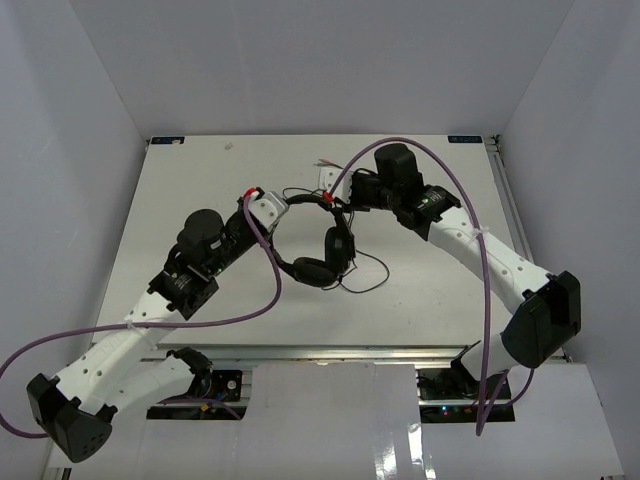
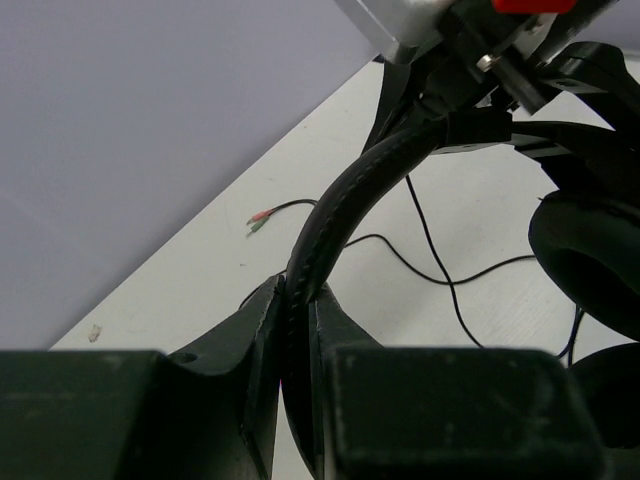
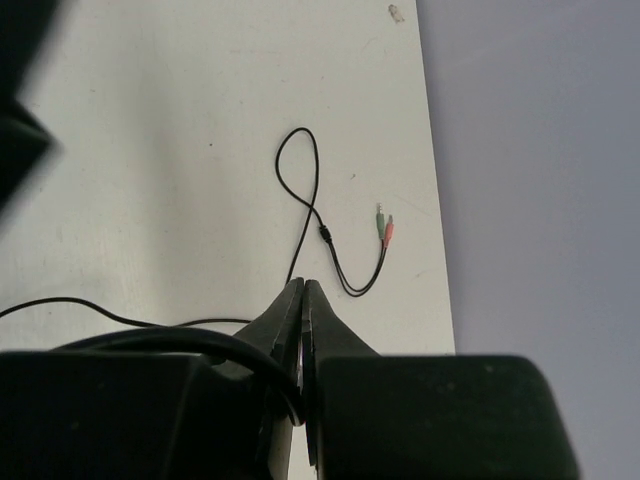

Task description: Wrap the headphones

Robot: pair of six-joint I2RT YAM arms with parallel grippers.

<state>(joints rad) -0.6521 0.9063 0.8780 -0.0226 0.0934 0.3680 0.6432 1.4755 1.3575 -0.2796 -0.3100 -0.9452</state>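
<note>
Left fingers [image 2: 300, 295] clamped on headband [image 2: 345, 190], right fingers [image 3: 302, 292] pinching cable [image 3: 312, 190]; hold tension, wind snug loops round headband, plugs [image 3: 384, 228] last.

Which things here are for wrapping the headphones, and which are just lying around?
For the job: headphones, their thin cable, its plugs, left gripper clamped on the headband, right gripper pinching the cable.
Just there: purple arm cables, small pale scrap.

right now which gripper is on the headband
The left gripper, clamped on the padded headband; the right gripper pinches only the thin cable.
</note>
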